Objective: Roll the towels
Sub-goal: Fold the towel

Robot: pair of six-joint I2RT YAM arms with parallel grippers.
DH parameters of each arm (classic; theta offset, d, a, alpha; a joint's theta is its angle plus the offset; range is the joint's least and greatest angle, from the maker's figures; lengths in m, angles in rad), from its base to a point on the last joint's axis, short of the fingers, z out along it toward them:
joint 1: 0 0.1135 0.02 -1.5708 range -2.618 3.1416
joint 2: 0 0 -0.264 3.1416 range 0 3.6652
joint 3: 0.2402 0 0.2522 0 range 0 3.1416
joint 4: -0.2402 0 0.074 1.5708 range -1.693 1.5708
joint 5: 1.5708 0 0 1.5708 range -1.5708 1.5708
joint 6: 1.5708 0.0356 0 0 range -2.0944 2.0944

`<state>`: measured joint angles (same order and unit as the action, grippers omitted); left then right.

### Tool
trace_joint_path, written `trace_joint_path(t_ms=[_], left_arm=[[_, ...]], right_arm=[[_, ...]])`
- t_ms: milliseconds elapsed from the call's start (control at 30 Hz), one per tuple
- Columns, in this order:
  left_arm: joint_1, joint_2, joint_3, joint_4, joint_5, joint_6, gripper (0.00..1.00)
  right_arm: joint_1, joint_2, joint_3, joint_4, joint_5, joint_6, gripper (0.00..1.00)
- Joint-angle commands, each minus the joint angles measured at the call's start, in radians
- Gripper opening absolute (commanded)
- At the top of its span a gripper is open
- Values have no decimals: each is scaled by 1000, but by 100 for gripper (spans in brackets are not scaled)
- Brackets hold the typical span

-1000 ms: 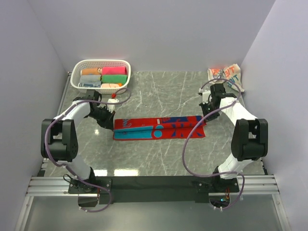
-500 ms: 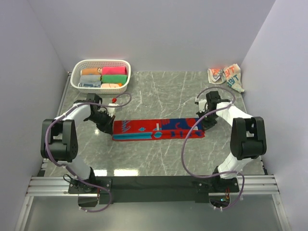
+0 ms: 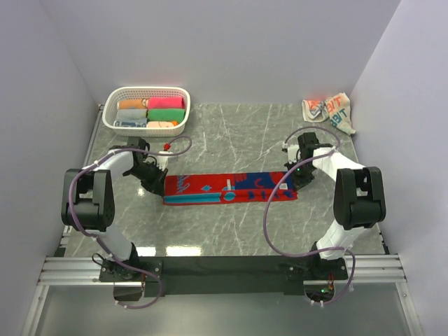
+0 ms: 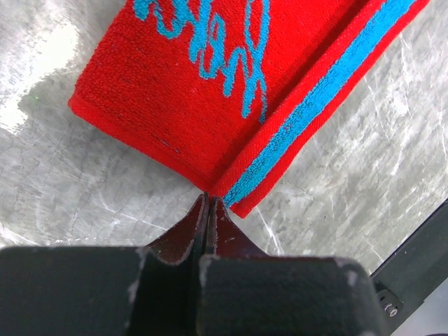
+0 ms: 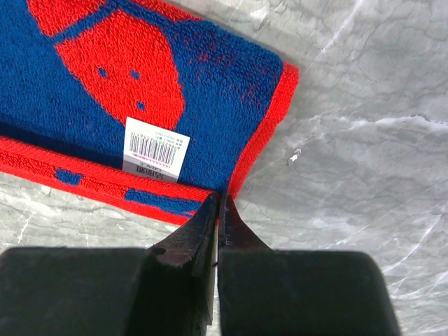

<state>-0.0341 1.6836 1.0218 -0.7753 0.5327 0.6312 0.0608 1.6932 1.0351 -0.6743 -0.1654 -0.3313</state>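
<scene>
Long red terry towel with blue end and light-blue print now lies as a narrow strip, folded lengthwise, flat on the grey marble-look table betw. the arms. A sec ago it lay about as narrow and straight. Left pincer is together, tips right at the strip's red end corner. Right pincer is likewise together at the blue end, near the white barcode label. Both nip the cloth. Fold looks done, so rolling from one end is prob. next. Crumpled cream towel w/ orange letters sits at the far right corner, not yet rolled. White plastic basket at far left holds rolled ones.
</scene>
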Motion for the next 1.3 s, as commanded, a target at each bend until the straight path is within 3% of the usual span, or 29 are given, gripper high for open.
trace_joint_path(t_ms=[0,67,133,167,267,333,467,600,733,1033,1267], left_arm=[[2,-31,21,-36,9,42,1],[2,-53,18,-70,29,97,6],[2,-71,17,-129,41,149,17],[2,-78,18,-152,53,169,21],[2,-97,34,-223,58,202,39],[2,-120,52,-239,58,199,46],[0,-183,73,-158,88,131,50],[-50,-171,101,-18,79,-23,43],[-115,-104,72,54,9,-106,30],[-125,7,-34,145,-171,-175,26],[-124,96,26,163,-272,-189,20]], right_arm=[[1,-15,45,-28,15,-17,5],[2,-32,55,-47,9,-28,10],[2,-61,65,-76,-5,-32,29],[2,-75,74,-100,-12,-40,44],[1,-130,100,-142,-40,-51,56],[1,-159,117,-151,-57,-51,56],[11,-135,189,-163,-109,0,49],[63,-61,212,-142,-126,41,33],[103,15,186,-96,-106,74,32],[97,101,102,-50,35,58,30],[100,140,134,-120,9,43,29]])
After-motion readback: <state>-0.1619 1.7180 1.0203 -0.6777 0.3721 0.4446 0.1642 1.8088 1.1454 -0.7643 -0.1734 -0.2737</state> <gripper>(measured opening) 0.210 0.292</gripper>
